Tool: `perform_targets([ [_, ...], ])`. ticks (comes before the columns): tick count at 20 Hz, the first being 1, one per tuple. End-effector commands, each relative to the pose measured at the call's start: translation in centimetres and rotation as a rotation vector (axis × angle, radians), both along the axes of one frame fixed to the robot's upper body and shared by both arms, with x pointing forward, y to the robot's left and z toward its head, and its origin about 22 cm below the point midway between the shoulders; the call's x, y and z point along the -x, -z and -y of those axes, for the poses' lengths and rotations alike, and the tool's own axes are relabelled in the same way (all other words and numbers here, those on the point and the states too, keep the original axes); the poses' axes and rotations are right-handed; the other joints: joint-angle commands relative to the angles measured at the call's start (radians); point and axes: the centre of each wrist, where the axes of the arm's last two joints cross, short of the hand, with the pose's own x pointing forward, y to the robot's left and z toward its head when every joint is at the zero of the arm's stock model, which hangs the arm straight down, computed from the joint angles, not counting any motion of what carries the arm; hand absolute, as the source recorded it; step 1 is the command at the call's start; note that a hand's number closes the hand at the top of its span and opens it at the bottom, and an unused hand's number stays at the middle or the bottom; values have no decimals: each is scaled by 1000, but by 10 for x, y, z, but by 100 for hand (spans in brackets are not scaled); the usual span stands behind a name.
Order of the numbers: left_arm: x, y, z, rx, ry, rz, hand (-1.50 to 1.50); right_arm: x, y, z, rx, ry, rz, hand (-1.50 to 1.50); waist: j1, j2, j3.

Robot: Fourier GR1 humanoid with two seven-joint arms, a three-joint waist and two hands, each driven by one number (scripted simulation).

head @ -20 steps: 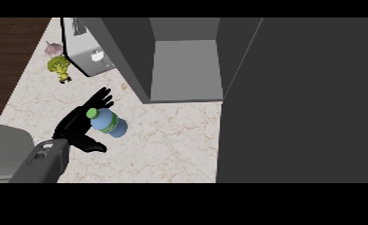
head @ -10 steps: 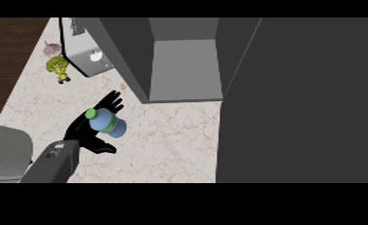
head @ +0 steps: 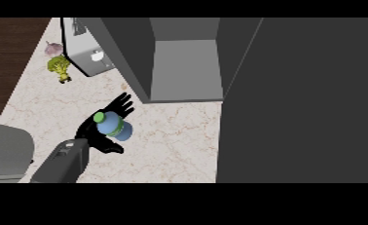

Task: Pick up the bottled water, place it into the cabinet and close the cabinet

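The bottled water [head: 113,126], blue with a green cap, stands upright on the marble counter [head: 173,141]. My left hand [head: 89,134] comes in from the lower left and sits right against the bottle. Its fingers [head: 120,105] stretch straight past the bottle's far side and its thumb lies on the near side, so the bottle stands in the gap between them. The hand is open. Ahead and to the right, the cabinet [head: 185,68] stands open with a bare grey inside. My right hand does not show.
A large dark panel [head: 295,102] fills the right side next to the cabinet opening. At the back left lie a green vegetable [head: 60,68] and a pinkish bulb [head: 52,48] beside a grey appliance [head: 90,56]. A grey object [head: 14,153] sits at the lower left edge.
My left hand has slid forward and rightward, so the fingers now reach further past the bottle. The bottle has barely shifted.
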Motion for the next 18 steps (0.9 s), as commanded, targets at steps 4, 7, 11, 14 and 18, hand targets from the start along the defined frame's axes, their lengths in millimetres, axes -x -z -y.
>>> perform_targets([
  [4,1,-1,-4,189,92,63,-150,9,2,-4,-10,-3,-11,-150,-5,-2,-1],
  [7,4,3,5,192,123,66,150,0,10,4,-5,-22,-20,-150,5,0,0],
  [11,9,9,20,201,146,74,150,9,-10,2,3,2,-20,-150,7,-5,0],
  [14,14,16,32,232,143,66,150,1,11,5,0,14,-17,-150,7,-3,0],
  [18,-1,7,38,231,129,92,150,-4,-2,-1,9,-4,1,-150,5,-1,0],
])
